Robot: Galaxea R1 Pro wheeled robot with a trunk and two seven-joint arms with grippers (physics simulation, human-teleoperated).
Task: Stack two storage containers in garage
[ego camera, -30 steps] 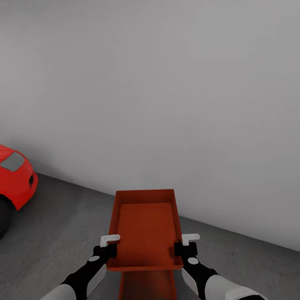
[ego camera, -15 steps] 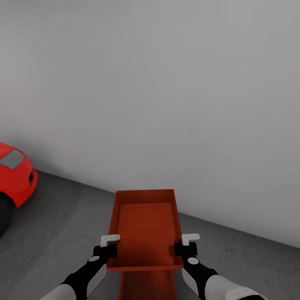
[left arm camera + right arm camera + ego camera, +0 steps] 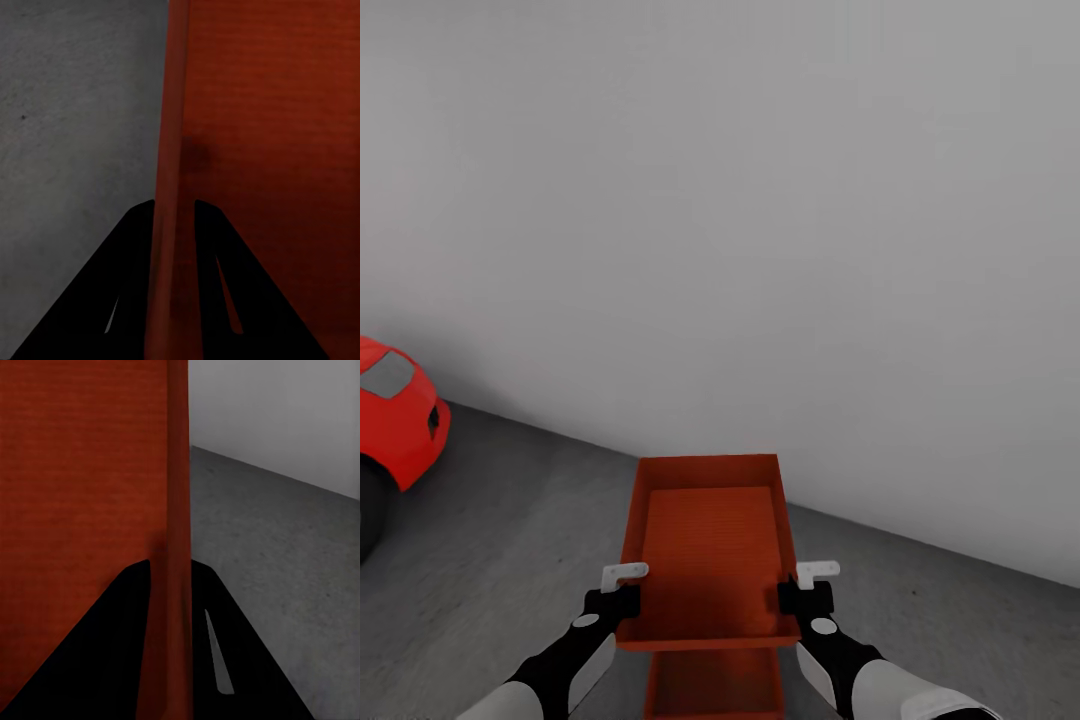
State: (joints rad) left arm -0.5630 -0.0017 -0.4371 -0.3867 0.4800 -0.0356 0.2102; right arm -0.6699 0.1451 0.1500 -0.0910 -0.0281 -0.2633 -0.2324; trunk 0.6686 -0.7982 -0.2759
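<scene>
Drift of the car (image 3: 395, 425) upward in my head view shows my base moving in the garage, while my left gripper (image 3: 622, 590) and right gripper (image 3: 800, 588) keep pinching the upper container (image 3: 708, 550) above the lower container (image 3: 712, 682).

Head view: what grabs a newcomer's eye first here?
The orange-red rectangular storage container at bottom centre, held over the dark grey concrete floor, with the left claw and the right claw each clamped on a side wall. A second orange-red container shows just beneath it. The glossy red car sits at the left edge, below the plain white-grey wall.
</scene>
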